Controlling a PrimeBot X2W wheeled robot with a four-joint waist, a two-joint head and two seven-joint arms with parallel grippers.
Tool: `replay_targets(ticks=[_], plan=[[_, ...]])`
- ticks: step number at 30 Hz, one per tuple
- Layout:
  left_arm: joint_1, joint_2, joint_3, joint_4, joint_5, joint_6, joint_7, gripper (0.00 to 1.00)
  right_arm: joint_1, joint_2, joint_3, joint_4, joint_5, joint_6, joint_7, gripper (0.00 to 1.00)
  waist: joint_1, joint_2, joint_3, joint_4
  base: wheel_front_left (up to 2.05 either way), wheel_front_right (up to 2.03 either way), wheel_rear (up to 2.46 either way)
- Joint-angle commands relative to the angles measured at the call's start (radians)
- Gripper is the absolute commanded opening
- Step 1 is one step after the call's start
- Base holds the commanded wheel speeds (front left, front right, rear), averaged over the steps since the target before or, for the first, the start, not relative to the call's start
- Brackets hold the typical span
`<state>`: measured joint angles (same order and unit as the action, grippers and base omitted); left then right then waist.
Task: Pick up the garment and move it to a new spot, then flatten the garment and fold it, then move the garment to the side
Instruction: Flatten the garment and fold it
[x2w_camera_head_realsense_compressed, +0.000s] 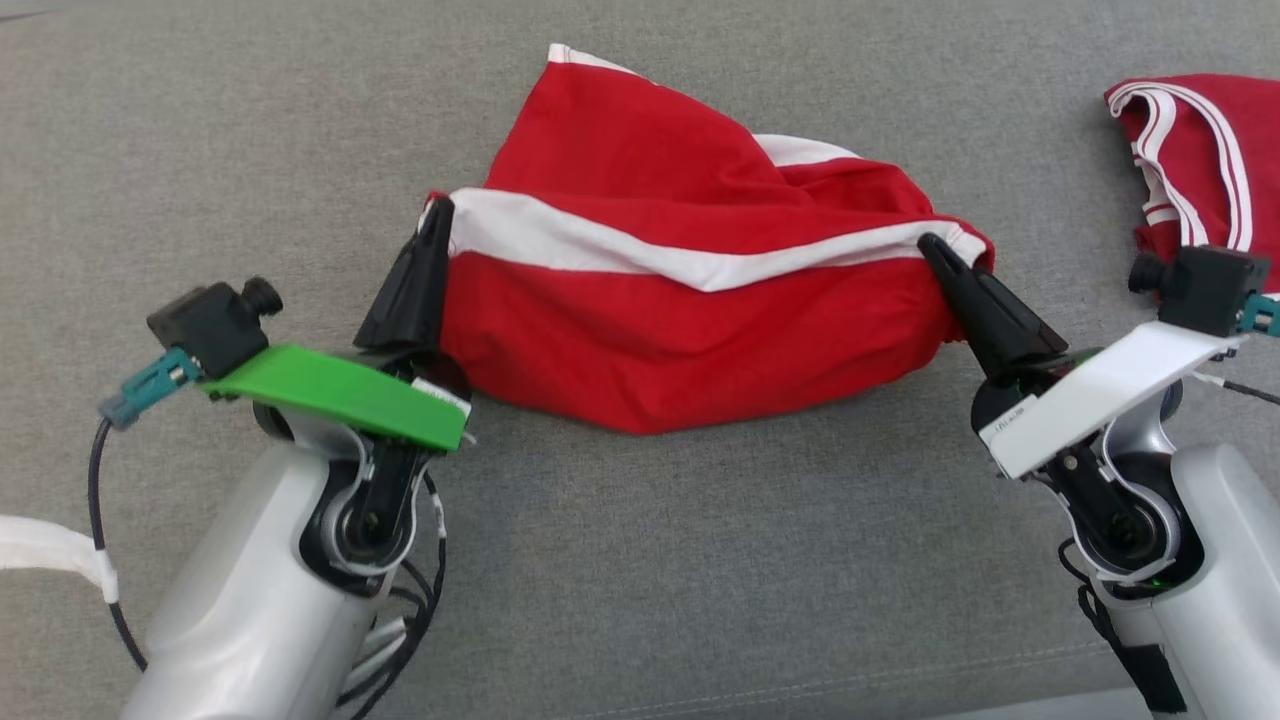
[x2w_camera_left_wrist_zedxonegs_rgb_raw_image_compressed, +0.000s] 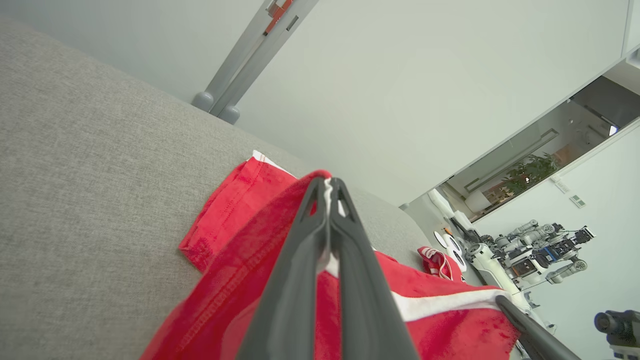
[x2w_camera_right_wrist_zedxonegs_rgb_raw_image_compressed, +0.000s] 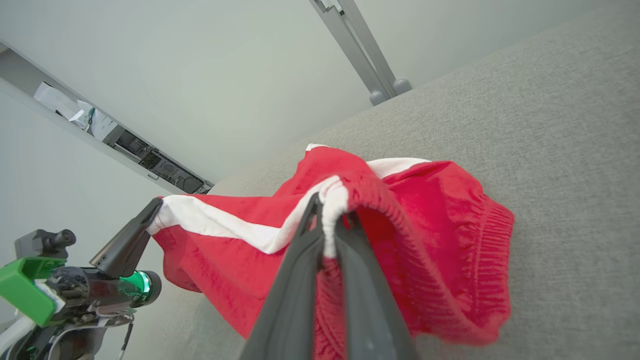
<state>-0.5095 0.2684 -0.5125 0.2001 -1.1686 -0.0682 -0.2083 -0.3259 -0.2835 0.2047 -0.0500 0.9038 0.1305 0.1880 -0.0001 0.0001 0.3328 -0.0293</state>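
Observation:
A red garment (x2w_camera_head_realsense_compressed: 660, 300) with a white side stripe hangs stretched between my two grippers above the grey cushion. At its left end my left gripper (x2w_camera_head_realsense_compressed: 438, 212) is shut on the cloth, and the left wrist view has red and white fabric pinched between its tips (x2w_camera_left_wrist_zedxonegs_rgb_raw_image_compressed: 327, 182). My right gripper (x2w_camera_head_realsense_compressed: 930, 245) is shut on the ribbed waistband at the right end, seen close in the right wrist view (x2w_camera_right_wrist_zedxonegs_rgb_raw_image_compressed: 330, 200). The garment (x2w_camera_right_wrist_zedxonegs_rgb_raw_image_compressed: 425, 235) sags in the middle, and its far corner rests on the cushion.
A second red garment (x2w_camera_head_realsense_compressed: 1190, 150) with white stripes lies crumpled at the far right on the grey cushion (x2w_camera_head_realsense_compressed: 200, 150). Bare grey fabric runs to the left and in front. Other robots (x2w_camera_left_wrist_zedxonegs_rgb_raw_image_compressed: 540, 250) stand far off in the room.

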Motion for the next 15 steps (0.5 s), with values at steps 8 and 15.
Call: replay_targets(ticks=[8,15], plan=[[-0.242,-0.048,0.009,0.192,0.091,-0.018,-0.03,0.0,-0.155,0.057,0.018,0.113,-0.014,0.0,-0.145,0.0,0.0001,-0.0001,0.137,-0.076,0.0,0.0,0.0],[-0.385,-0.066,0.013,0.301,0.121,-0.032,-0.038,0.0,-0.227,0.096,0.039,0.168,0.015,0.0,-0.259,0.0,0.0001,-0.0001,0.205,-0.111,0.0,0.0,0.0]])
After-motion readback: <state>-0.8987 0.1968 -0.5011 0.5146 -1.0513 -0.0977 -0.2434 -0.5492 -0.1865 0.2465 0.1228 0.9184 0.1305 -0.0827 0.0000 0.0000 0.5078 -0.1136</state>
